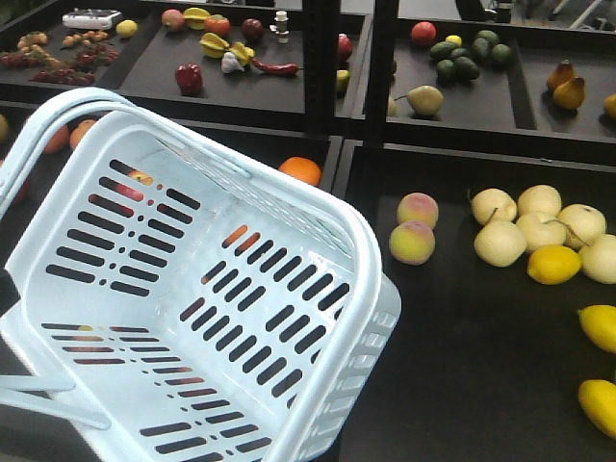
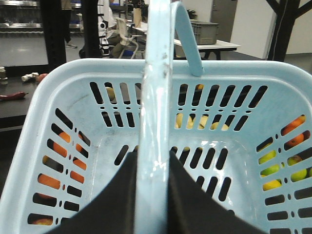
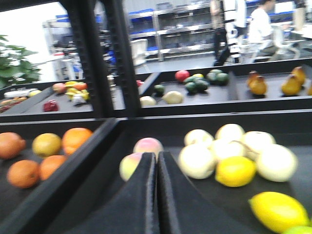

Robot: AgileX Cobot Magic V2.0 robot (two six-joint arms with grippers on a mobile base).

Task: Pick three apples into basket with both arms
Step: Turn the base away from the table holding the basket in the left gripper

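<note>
At 8 o'clock in the front view, holds basket (image 1: 58,192) tilted over the dark bins, filling the left half. Carries it by one handle (image 2: 155,97), with left gripper (image 2: 153,155) clamped tight on that bar, one black finger (image 2: 119,200) at 9 o'clock of it, the other at 3. Shows only bare slotted floor inside. Lets bits of red and yellow fruit (image 1: 123,190) peep through the slots at 10 o'clock; cannot tell whether apples. Through the slots in the left wrist view, glimpses oranges (image 2: 49,181) at 8 o'clock and yellow-green fruit (image 2: 269,157) at 4.

Has right gripper (image 3: 156,155) pressed fully closed, fingers (image 3: 131,204) meeting along one seam, nothing between them. Points it at two peaches (image 3: 147,145), just past the tips at 12 and 11 o'clock. Finds pale pears (image 3: 197,160) and a lemon (image 3: 235,170) at 2 o'clock of the tips, a second lemon (image 3: 278,210) at 4, more oranges in the next bin at 9. In the front view, shows the peaches at 3 o'clock of basket, apart from it, and one orange (image 1: 300,170) just beyond the rim at 1. On the far shelf at 1, has a round red fruit (image 1: 423,33) beside avocados (image 1: 467,56); too small to name.
</note>
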